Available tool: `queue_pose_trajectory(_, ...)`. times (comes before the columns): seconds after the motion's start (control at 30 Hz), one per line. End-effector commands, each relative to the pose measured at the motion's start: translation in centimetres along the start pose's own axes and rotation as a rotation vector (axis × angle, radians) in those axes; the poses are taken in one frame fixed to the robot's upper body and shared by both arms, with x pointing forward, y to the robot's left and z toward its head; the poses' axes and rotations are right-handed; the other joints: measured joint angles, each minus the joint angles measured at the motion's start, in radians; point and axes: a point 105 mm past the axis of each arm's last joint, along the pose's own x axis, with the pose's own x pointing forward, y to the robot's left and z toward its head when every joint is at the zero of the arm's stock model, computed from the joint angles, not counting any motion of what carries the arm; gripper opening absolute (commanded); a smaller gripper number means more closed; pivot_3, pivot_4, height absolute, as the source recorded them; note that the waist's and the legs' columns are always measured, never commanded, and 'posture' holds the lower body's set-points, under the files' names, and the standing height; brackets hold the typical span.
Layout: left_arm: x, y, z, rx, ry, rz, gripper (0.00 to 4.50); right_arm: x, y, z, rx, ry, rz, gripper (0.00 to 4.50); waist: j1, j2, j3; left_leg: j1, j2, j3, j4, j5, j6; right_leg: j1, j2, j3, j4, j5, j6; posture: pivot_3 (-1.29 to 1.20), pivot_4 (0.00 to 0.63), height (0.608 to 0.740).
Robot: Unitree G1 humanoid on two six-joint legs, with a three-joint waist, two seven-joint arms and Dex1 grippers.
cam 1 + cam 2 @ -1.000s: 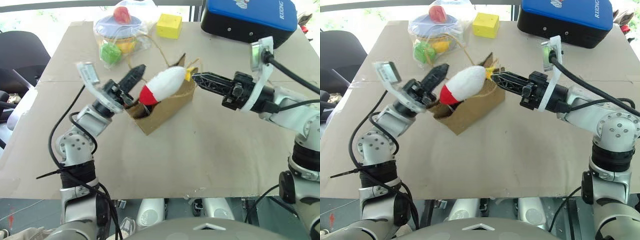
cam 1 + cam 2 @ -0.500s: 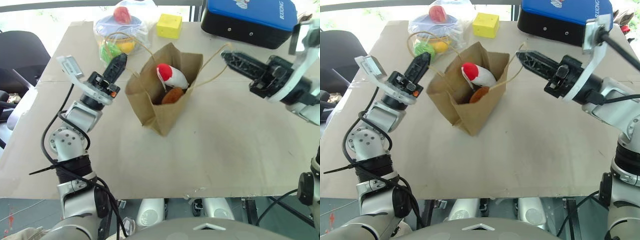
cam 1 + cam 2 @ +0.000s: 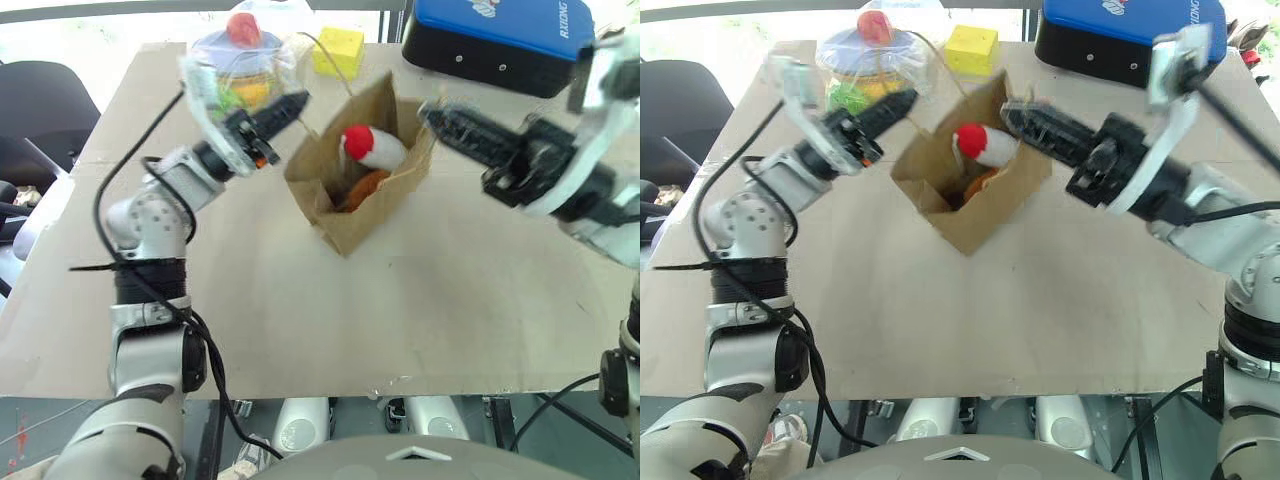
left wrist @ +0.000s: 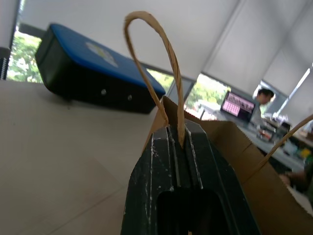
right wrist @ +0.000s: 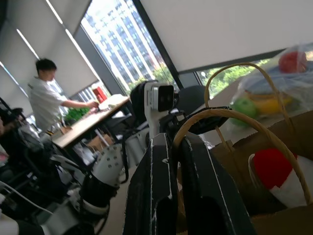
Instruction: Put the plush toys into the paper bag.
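Left eye view: paper bag (image 3: 365, 205) stands mid-table (image 3: 300, 320), both plush toys (image 3: 372, 150) inside. Left hand (image 3: 292, 103) and right hand (image 3: 432, 112) each clench a loop handle; bare table surrounds the bag's near edges.

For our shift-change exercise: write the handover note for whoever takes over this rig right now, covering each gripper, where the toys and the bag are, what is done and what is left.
Left gripper: shut on one loop handle of the paper bag.
Right gripper: shut on the other handle.
Bag: on the table, mouth open between the two grippers.
Toys: white plush toy with the red tip and brown plush toy both lie inside the bag.
Done: both toys are bagged.
Left: probably only to let go of the handles and draw the arms clear.
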Motion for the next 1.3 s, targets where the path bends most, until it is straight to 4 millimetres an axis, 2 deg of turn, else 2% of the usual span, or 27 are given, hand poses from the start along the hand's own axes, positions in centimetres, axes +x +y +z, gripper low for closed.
queue_pose_trajectory(0.03, 1.3, 0.4, -1.4, 0.172, 0.133, -0.097, 0.00, 0.6, -0.2, -0.8, -0.062, 0.016, -0.014, 0.08, 0.001, 0.000, 0.000, 0.000, 0.000, 0.000, 0.000, 0.000, 0.000, 0.000, 0.000, 0.000, 0.000, 0.000, 0.000, 0.00, 0.150, 0.729)
queue_pose_trajectory(0.2, 2.3, 1.9, -2.4, 0.291, 0.220, -0.092, 0.00, 0.6, -1.6, -1.3, -0.162, 0.044, -0.092, 0.08, -0.001, 0.000, 0.000, -0.001, 0.000, 0.001, 0.000, 0.000, 0.000, -0.002, 0.001, 0.001, 0.000, 0.000, 0.000, 0.00, 0.150, 0.729)
queue_pose_trajectory(0.23, 2.3, 2.1, -2.3, 0.292, 0.217, -0.088, 0.00, 0.6, -1.8, -1.4, -0.177, 0.048, -0.104, 0.08, -0.001, 0.000, 0.000, -0.002, 0.000, 0.001, 0.000, 0.000, 0.000, -0.002, 0.001, 0.001, 0.000, 0.000, 0.000, 0.00, 0.150, 0.729)
queue_pose_trajectory(0.27, 2.1, 1.7, -2.1, 0.215, 0.207, -0.126, 0.00, 0.3, -2.4, -1.3, -0.206, 0.048, -0.134, 0.31, -0.001, 0.000, 0.000, -0.002, 0.000, 0.001, 0.000, 0.000, 0.000, -0.003, 0.001, 0.002, 0.000, 0.000, 0.000, 0.00, 0.150, 0.729)
queue_pose_trajectory(0.33, 1.5, 1.7, -0.7, 0.174, 0.144, -0.135, 0.72, -0.5, -2.3, -0.7, -0.231, 0.019, -0.128, 0.91, -0.001, 0.000, 0.000, -0.003, 0.000, 0.001, 0.000, 0.000, 0.000, -0.003, 0.001, 0.001, 0.000, 0.000, 0.000, 0.00, 0.150, 0.729)
queue_pose_trajectory(0.37, 1.2, 1.7, -0.3, 0.168, 0.134, -0.135, 1.04, -0.7, -2.1, -0.5, -0.240, 0.009, -0.119, 1.37, -0.001, 0.000, 0.000, -0.004, 0.000, 0.001, 0.000, 0.000, 0.000, -0.004, 0.001, 0.001, 0.000, 0.000, 0.000, 0.00, 0.150, 0.729)
queue_pose_trajectory(0.4, 0.9, 1.7, -0.1, 0.172, 0.128, -0.134, 1.56, -0.8, -1.9, -0.3, -0.248, 0.003, -0.112, 1.99, -0.001, 0.000, 0.000, -0.005, 0.000, 0.000, 0.000, 0.000, 0.000, -0.005, 0.001, 0.001, 0.000, 0.000, 0.000, 0.00, 0.150, 0.729)
queue_pose_trajectory(0.57, -1.2, 0.3, 2.0, 0.110, 0.047, -0.164, 4.04, -0.8, -1.0, 0.6, -0.276, -0.032, -0.078, 4.41, -0.006, 0.000, 0.000, -0.004, 0.001, 0.000, 0.000, 0.000, 0.000, -0.005, 0.000, 0.001, 0.001, 0.000, 0.000, 0.00, 0.150, 0.729)
queue_pose_trajectory(0.6, -1.7, -0.1, 2.1, 0.096, 0.049, -0.174, 4.46, -0.8, -1.0, 0.5, -0.279, -0.028, -0.072, 4.50, -0.006, 0.000, 0.000, -0.004, 0.001, 0.000, 0.000, 0.000, 0.000, -0.005, 0.000, 0.001, 0.001, 0.000, 0.000, 0.00, 0.150, 0.729)
queue_pose_trajectory(0.77, -4.8, -3.5, 0.7, 0.085, 0.124, -0.238, 4.46, 0.1, -0.8, 0.9, -0.298, -0.022, -0.038, 4.50, -0.007, 0.000, 0.000, -0.003, 0.001, 0.000, 0.000, 0.000, 0.000, -0.005, 0.000, 0.002, 0.001, 0.000, 0.000, 0.00, 0.150, 0.729)
queue_pose_trajectory(0.9, -6.5, -4.9, -0.1, 0.061, 0.125, -0.218, 4.46, 0.4, -0.7, 1.3, -0.300, -0.021, -0.015, 4.50, 0.000, 0.000, 0.000, -0.003, 0.001, -0.001, 0.000, 0.000, 0.000, -0.004, -0.001, 0.001, 0.001, 0.000, 0.000, 0.00, 0.150, 0.729)
queue_pose_trajectory(1.0, -7.7, -5.9, -1.9, 0.108, 0.193, -0.196, 4.46, 0.5, -0.7, 1.3, -0.300, -0.011, -0.002, 4.50, -0.003, 0.000, 0.000, -0.003, 0.001, -0.001, 0.000, 0.000, 0.000, -0.003, -0.002, 0.001, 0.001, 0.000, 0.000, 0.00, 0.150, 0.729)
queue_pose_trajectory(1.17, -7.3, -6.9, -3.5, 0.152, 0.204, -0.162, 4.46, 0.5, -0.4, 1.5, -0.302, -0.007, 0.020, 4.50, 0.000, 0.000, 0.000, -0.002, 0.001, -0.001, 0.000, 0.000, 0.000, -0.003, -0.002, 0.000, 0.002, 0.000, 0.000, 0.00, 0.150, 0.729)
queue_pose_trajectory(1.3, -6.7, -6.9, -4.3, 0.189, 0.198, -0.117, 4.46, -0.6, 0.4, 1.7, -0.327, 0.014, 0.065, 4.50, -0.001, 0.000, 0.001, -0.002, 0.000, -0.001, 0.000, 0.000, 0.001, -0.003, -0.002, 0.000, 0.002, 0.000, 0.000, 0.00, 0.150, 0.729)
